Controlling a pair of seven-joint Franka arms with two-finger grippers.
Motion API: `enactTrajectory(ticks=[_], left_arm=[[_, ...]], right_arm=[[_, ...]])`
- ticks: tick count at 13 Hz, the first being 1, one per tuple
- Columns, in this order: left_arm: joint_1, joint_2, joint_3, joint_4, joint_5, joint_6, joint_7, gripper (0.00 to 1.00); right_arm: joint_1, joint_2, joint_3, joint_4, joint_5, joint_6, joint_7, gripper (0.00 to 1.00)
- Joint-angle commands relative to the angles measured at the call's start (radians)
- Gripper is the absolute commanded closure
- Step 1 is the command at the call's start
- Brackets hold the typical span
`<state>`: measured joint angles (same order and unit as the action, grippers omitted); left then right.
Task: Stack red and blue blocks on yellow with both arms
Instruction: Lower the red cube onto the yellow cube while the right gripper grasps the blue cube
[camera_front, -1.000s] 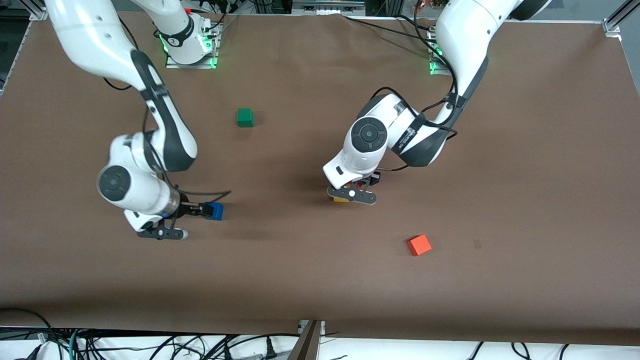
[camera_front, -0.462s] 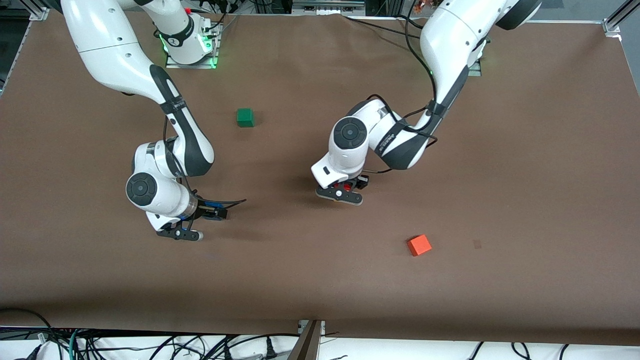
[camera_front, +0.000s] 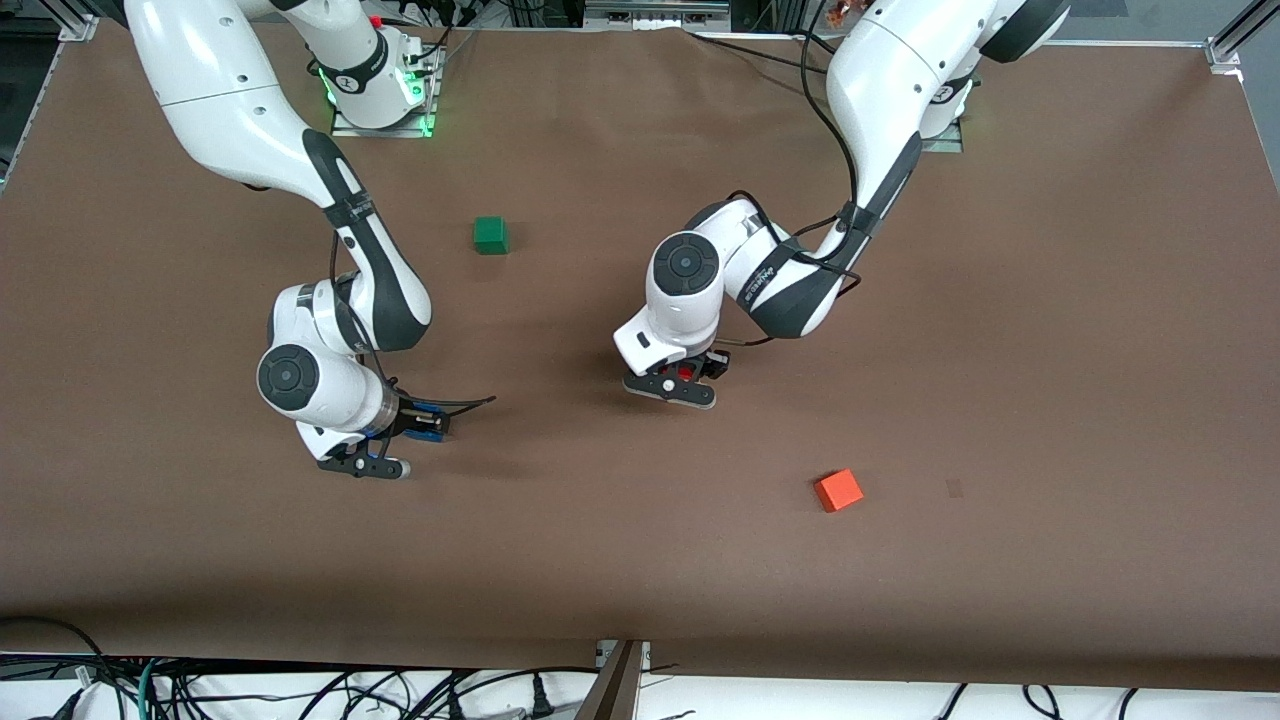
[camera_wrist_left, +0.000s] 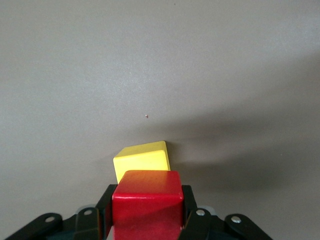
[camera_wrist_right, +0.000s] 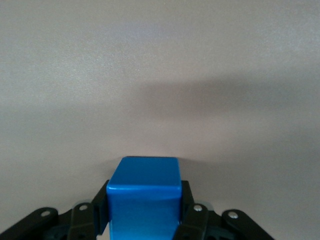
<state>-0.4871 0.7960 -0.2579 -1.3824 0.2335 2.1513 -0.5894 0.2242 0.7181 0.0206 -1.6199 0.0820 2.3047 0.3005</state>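
On my left wrist feed the red block (camera_wrist_left: 146, 200) sat low in the frame, pinched between the two black fingers (camera_wrist_left: 189, 210) of the left gripper (camera_wrist_left: 146, 220), and the yellow cube (camera_wrist_left: 141, 159) lay on the table just past it, partly covered by the red one from that angle. I could not tell whether the two cubes touched. In the front view the left gripper (camera_front: 678, 380) showed a little below the middle of the frame, with only a speck of the red block (camera_front: 686, 373) visible under the wrist; the yellow cube was hidden there.

The blue block (camera_wrist_right: 144, 197) filled the bottom centre of my right wrist feed, clamped between the right gripper's (camera_wrist_right: 144, 220) fingers (camera_wrist_right: 186, 210), bare table above it. In the front view the right gripper (camera_front: 425, 425) sat left of centre, a sliver of the blue block (camera_front: 430, 409) showing between its fingers.

A green cube (camera_front: 490, 235) rested in the upper middle of the front view, and an orange cube (camera_front: 838, 490) lay lower right, both well apart from the grippers on the brown table (camera_front: 1050, 350).
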Motion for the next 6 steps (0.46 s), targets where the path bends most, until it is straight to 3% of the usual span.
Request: enactTrajectory(ticks=[1, 6], left_arm=[[-0.016, 0.019, 0.017, 0.040, 0.026, -0.002, -0.023, 0.98], [-0.018, 0.017, 0.035, 0.043, 0.024, -0.001, -0.023, 0.97]], right_arm=[[0.000, -0.019, 0.001, 0.018, 0.013, -0.008, -0.057, 0.53], [0.012, -0.017, 0.002, 0.227, 0.007, -0.243, -0.057, 0.53]])
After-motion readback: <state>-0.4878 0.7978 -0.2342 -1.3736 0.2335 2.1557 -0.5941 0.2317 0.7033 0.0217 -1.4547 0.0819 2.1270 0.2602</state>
